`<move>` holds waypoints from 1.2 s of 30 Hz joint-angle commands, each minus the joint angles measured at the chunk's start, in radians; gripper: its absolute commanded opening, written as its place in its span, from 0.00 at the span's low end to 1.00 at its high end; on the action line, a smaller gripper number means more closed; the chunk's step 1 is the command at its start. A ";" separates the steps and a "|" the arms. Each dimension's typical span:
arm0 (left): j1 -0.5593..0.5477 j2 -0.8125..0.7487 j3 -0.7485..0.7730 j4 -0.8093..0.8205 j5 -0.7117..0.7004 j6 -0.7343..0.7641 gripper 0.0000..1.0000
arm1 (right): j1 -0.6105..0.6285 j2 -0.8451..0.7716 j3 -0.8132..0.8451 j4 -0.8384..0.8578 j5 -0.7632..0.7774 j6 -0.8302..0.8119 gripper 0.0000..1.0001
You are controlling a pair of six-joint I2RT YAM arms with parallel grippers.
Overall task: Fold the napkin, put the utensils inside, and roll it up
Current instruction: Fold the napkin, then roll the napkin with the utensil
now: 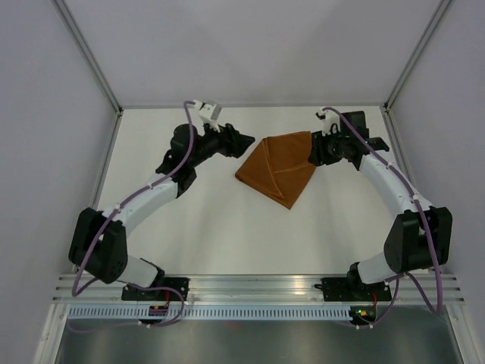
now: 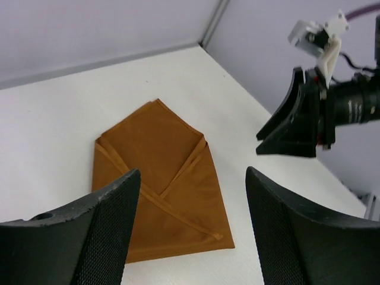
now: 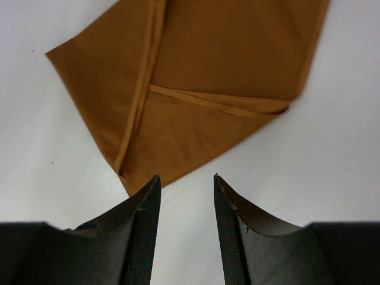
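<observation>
The white table (image 1: 227,243) filled most of my top view, walled on the left, right and far sides. The left arm (image 1: 144,201) rose from its base at the near left, bent at the elbow and stretched toward the far middle, its wrist turned to point right. The right arm (image 1: 390,182) mirrored it from the near right: up along the right side, then bent inward with the wrist pointing left.

The napkin (image 1: 278,168) lay flat on the far middle of the table, between the two wrists. It was folded into a roughly four-sided packet, with flaps crossing over its upper face (the hems showed as thin ridges in both wrist views).

The left gripper (image 1: 244,142) sat just left of the cloth's far left edge, apart from it. Its jaws stood wide apart with nothing between them; through that gap the left wrist camera showed the napkin (image 2: 160,178) ahead and the right gripper (image 2: 279,139) beyond it.

The right gripper (image 3: 186,178) was at the cloth's right corner. Its jaws were parted by a narrower gap and gripped nothing; the tips stood over bare table just beside the napkin's (image 3: 214,65) edge. They didn't touch the surface.
</observation>
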 commanded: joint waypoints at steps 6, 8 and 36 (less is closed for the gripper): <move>0.163 -0.314 -0.279 0.190 -0.023 -0.333 0.92 | 0.259 0.006 0.036 0.152 0.177 -0.048 0.46; 0.165 -0.345 -0.266 0.069 -0.051 -0.307 0.91 | 0.332 0.052 0.051 0.167 0.235 -0.057 0.47; 0.165 -0.491 -0.321 -0.166 -0.046 -0.206 0.91 | 0.657 0.356 -0.074 0.365 0.539 -0.197 0.59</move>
